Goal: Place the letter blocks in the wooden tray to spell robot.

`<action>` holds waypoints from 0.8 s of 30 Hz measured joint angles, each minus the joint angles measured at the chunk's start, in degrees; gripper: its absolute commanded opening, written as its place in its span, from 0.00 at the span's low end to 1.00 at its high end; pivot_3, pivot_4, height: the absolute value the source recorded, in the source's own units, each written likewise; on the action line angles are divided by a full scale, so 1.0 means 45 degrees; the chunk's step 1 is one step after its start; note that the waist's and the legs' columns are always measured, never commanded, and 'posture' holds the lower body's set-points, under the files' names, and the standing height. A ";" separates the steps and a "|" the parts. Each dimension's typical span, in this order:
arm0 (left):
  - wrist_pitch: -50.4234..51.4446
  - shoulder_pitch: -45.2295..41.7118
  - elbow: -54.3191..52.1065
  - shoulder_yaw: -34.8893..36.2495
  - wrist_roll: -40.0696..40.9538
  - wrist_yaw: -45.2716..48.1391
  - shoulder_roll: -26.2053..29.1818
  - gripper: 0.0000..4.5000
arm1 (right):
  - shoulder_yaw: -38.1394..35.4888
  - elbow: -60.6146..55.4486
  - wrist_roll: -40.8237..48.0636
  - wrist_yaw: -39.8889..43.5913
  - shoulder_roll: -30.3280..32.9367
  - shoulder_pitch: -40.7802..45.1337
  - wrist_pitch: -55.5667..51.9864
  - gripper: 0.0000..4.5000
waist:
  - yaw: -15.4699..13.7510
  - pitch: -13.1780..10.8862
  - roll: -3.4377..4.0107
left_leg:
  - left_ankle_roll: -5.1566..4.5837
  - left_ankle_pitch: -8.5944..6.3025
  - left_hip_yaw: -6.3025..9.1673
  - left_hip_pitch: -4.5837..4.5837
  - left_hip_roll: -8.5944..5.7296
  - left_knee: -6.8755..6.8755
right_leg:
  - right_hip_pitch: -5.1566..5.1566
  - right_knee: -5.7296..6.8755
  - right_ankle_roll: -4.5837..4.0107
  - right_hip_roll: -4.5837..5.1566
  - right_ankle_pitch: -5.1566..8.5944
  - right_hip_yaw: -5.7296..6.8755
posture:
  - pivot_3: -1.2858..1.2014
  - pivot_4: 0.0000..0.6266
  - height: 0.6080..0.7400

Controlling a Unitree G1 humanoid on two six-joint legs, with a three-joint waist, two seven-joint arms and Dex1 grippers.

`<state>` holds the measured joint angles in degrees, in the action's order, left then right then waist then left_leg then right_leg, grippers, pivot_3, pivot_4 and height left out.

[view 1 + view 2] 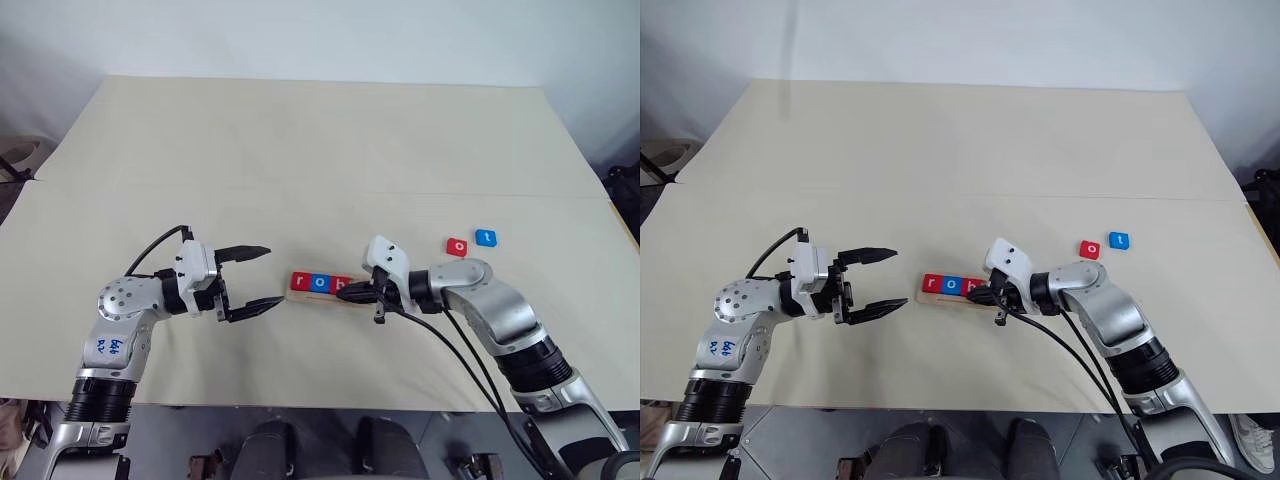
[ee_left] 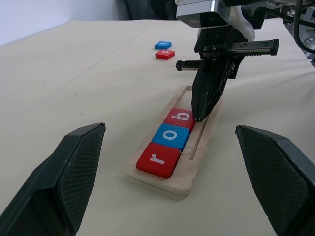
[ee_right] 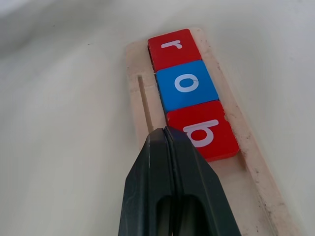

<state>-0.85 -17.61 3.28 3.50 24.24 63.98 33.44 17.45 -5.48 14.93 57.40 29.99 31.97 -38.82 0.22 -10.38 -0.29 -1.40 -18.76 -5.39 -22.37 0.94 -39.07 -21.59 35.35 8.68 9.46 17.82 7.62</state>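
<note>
On a pale tabletop [image 1: 300,150], the wooden tray [image 2: 189,182] lies near the front edge, midway along it, holding three letter blocks in a row: red r [image 2: 158,159], blue o [image 2: 172,136], red b [image 2: 180,118]. The right gripper [image 3: 166,135], fingers pressed together and carrying nothing, rests its tip at the b tile's edge, apparently nudging it snug against the o. Doing this well likely means pushing low and straight along the slot, so the tile slides flat rather than tipping over the rim. The left gripper [image 1: 252,278] hovers just off the tray's left end, fingers wide apart and empty. The remaining red o [image 1: 457,246] and blue t [image 1: 486,237] sit side by side towards the right edge, well apart from the tray.
</note>
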 measured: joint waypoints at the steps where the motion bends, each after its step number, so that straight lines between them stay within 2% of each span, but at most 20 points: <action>1: 0.0016 0.0000 -0.0002 -0.0001 0.0000 0.0000 -0.0001 1.00 | -0.0001 -0.0015 0.0060 -0.0040 -0.0022 -0.0018 -0.0031 0.00 | -0.0001 0.0000 0.0000 | 0.0000 0.0000 0.0000 0.0000 0.0000 0.0000 | 0.0000 0.0000 0.0000 0.0000 0.0000 0.0000 | 0.52 0.24 1.00; 8: 0.0067 0.0006 -0.0033 -0.0005 0.0012 0.0016 -0.0004 1.00 | -0.0787 -0.1277 0.1096 0.0504 0.0545 -0.1026 0.0007 0.00 | -0.0046 0.0000 0.0000 | -0.0001 -0.0001 0.0003 -0.0002 -0.0002 0.0000 | 0.0001 -0.0004 0.0001 0.0000 0.0000 -0.0001 | 0.52 0.24 1.00; 14: 0.0142 0.0117 -0.0046 0.0065 0.0159 0.0321 0.0138 1.00 | -0.2965 -0.1641 0.1690 0.1193 0.1118 -0.3001 0.2702 0.00 | -0.0046 0.0000 -0.0001 | 0.0000 -0.0001 -0.0004 0.0000 -0.0003 0.0016 | 0.0001 -0.0017 0.0001 0.0000 0.0000 -0.0001 | 0.52 0.24 1.00; 17: 0.0414 0.0342 -0.0046 0.0222 0.0293 0.0574 0.0532 1.00 | -0.4753 -0.1949 0.2972 0.2015 0.1799 -0.4670 0.3099 0.13 | -0.0095 -0.0001 -0.0002 | -0.0005 -0.0004 0.0000 0.0001 -0.0005 0.0017 | 0.0012 -0.0028 0.0001 0.0000 0.0000 0.0001 | 0.52 0.24 1.00; 20: 0.0484 0.0762 0.0012 0.0550 0.0292 0.0702 0.0879 1.00 | -0.6345 -0.2030 0.3455 0.2288 0.2393 -0.6157 0.3404 0.36 | -0.0089 -0.0001 -0.0002 | -0.0006 -0.0005 -0.0004 0.0003 -0.0001 0.0018 | 0.0013 -0.0032 0.0001 -0.0001 0.0000 0.0000 | 0.52 0.24 1.00; 24: 0.0187 0.1059 0.0226 0.0967 0.0252 0.0704 0.1103 1.00 | -0.7854 -0.2156 0.3543 0.2316 0.2526 -0.7557 0.4459 0.66 | -0.0046 -0.0001 -0.0001 | -0.0006 -0.0005 -0.0009 0.0021 0.0004 0.0024 | 0.0014 -0.0017 0.0000 -0.0001 0.0000 -0.0011 | 0.52 0.24 1.00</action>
<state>-0.01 -12.85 4.29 7.85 25.37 67.15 38.40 -17.90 -15.18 30.87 67.82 41.35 -2.04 -18.76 0.02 -10.39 -0.30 -1.42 -18.78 -5.43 -22.28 0.96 -38.96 -21.52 35.27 8.68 9.45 17.82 7.57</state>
